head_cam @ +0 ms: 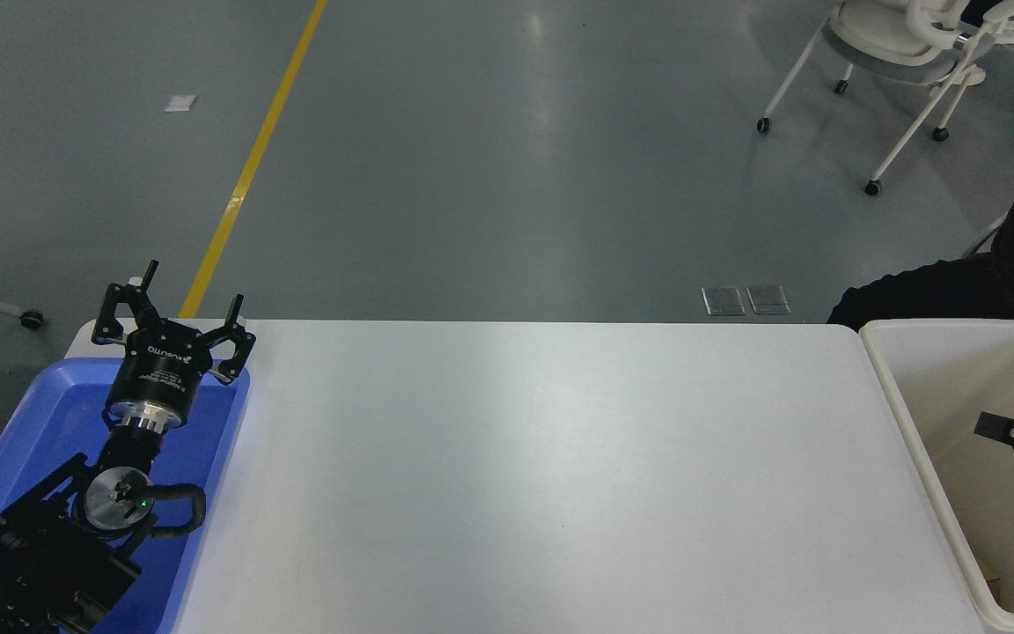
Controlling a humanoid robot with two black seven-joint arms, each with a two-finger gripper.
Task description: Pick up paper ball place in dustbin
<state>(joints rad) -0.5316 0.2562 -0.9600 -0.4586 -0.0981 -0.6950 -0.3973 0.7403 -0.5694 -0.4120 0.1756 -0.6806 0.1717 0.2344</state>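
Hovering over the dustbin (pixel 907 414), right gripper (pixel 1013 431), fingers' state unclear; paper ball unseen.

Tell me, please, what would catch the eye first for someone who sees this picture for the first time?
The wide white table fills the middle. At the lower left, the parked left gripper stands open above a blue tray. At the right edge, the dustbin stands against the table, and only the tip of the right gripper shows over its inside, so I cannot tell whether it is open or shut; no paper ball is visible.
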